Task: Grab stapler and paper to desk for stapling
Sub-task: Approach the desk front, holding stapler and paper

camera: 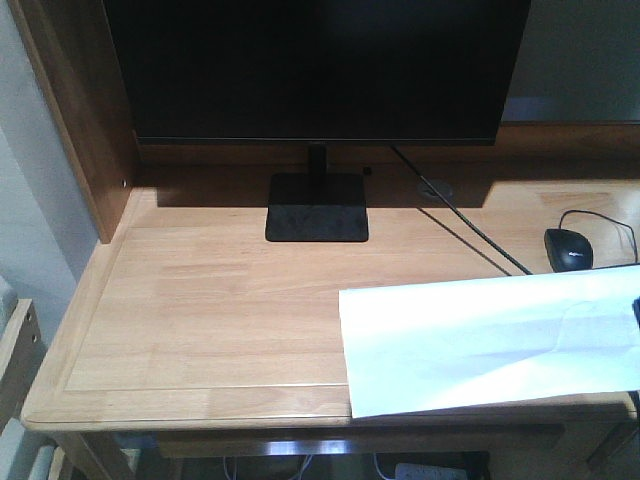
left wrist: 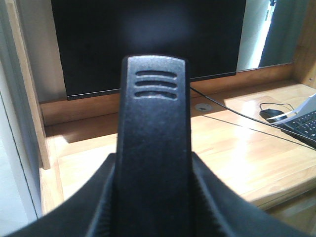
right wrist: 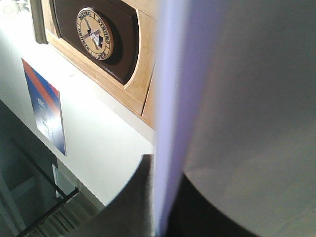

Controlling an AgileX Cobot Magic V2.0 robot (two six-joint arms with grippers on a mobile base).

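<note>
"What sort of room is this, an office?"

"Looks like one. There's a light-wood desk (camera: 200, 300) with a big dark monitor (camera: 315, 65) on its stand, a wired black mouse (camera: 568, 248) and a black keyboard (left wrist: 303, 126) off to one side."

"Anything else?"

"A cable grommet (camera: 434, 188) is set into the desktop. A wooden plaque (right wrist: 94, 33) with a round emblem and a poster (right wrist: 47, 108) hang on the white wall."

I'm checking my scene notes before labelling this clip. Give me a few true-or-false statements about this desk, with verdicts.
1. The monitor shows a lit picture. False: its screen is dark.
2. The paper is in the right part of the front view, over the desk. True.
3. The mouse sits on the paper. False: it is on bare wood behind it.
4. The black stapler fills the middle of the left wrist view. False: that is the gripper's own finger.
</note>
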